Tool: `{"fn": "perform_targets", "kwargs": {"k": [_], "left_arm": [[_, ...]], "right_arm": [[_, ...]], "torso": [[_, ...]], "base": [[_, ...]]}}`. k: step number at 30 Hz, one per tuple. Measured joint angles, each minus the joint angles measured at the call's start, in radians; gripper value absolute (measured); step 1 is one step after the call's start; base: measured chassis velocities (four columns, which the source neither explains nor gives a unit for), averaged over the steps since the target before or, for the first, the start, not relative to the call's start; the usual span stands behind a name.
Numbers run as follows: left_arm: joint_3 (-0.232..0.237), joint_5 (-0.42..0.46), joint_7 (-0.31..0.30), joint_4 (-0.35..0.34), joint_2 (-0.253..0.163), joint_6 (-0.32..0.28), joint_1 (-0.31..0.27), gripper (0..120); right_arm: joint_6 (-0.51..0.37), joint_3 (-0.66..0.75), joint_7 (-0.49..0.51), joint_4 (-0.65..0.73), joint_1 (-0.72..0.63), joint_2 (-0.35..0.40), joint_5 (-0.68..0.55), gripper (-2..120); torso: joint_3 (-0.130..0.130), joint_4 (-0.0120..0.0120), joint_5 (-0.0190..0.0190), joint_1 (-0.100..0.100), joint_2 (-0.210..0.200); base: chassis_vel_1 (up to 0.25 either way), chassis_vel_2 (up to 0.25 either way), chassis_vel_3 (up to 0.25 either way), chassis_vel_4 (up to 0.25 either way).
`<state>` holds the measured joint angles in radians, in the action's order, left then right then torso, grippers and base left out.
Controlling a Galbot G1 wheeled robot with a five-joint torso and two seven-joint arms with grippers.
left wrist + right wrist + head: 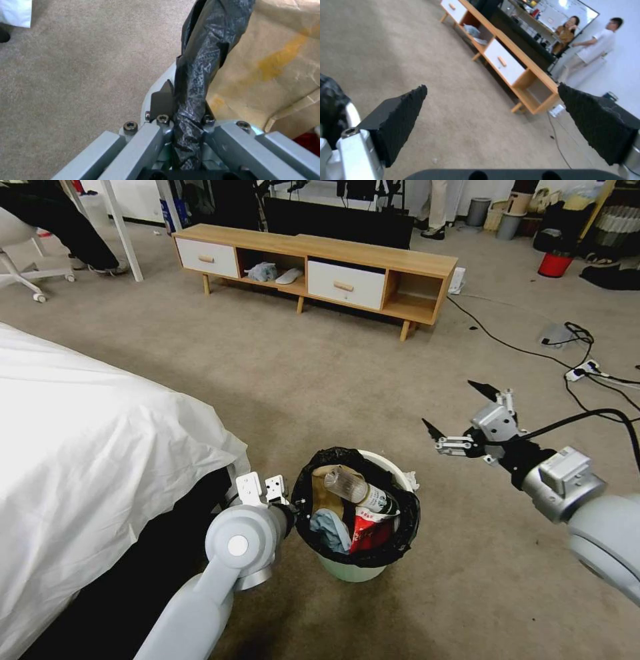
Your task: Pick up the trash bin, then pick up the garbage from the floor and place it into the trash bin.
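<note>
While the left gripper pinches the bin rim (to carry it), right gripper hangs wide open at three o'clock.

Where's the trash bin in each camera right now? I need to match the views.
Head view: trash bin at bottom centre, left gripper clamped on its bag-lined rim.
Left wrist view: its black-bagged rim runs up the middle, pinched between the fingers.
Right wrist view: probably the dark crinkled sliver at the edge, beside the open right gripper.
Shared landmark: the beige carpet.
</note>
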<state>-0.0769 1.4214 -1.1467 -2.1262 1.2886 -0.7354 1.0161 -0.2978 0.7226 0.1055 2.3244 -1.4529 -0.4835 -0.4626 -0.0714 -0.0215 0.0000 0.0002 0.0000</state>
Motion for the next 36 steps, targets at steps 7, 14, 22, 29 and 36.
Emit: {"fn": "perform_targets", "kwargs": {"k": [7,14,22,29,36], "left_arm": [[-0.009,-0.033,0.017,-0.018,-0.003,0.0,0.036,1],[-0.02,-0.065,0.028,-0.035,0.001,0.0,0.07,1],[-0.029,-0.095,0.041,-0.046,0.002,0.0,0.093,1],[-0.031,-0.11,0.047,-0.047,0.013,0.0,0.097,1],[-0.031,-0.13,0.057,-0.043,0.023,0.0,0.098,1]], "right_arm": [[0.011,0.081,-0.003,0.003,-0.074,-0.052,0.03,100],[0.025,0.092,-0.01,0.005,-0.12,-0.121,0.062,100],[0.03,0.062,-0.006,0.004,-0.14,-0.204,0.074,100],[0.034,0.036,-0.002,0.001,-0.151,-0.261,0.093,100],[0.032,0.02,0.002,-0.001,-0.147,-0.269,0.094,100]], "torso": [[0.0,0.0003,-0.0001,0.0,0.0],[0.0,0.0002,-0.0002,0.0,0.0],[0.0,0.0001,-0.0001,0.0,0.0],[0.0,0.0001,-0.0001,0.0,0.0],[0.0,0.0002,-0.0001,0.0,0.0]], "base": [[0.0,0.0,0.0,0.0],[0.0,0.0,0.0,0.0],[0.0,0.0,0.0,0.0],[0.0,0.0,0.0,0.0],[0.0,0.0,0.0,0.0]]}}
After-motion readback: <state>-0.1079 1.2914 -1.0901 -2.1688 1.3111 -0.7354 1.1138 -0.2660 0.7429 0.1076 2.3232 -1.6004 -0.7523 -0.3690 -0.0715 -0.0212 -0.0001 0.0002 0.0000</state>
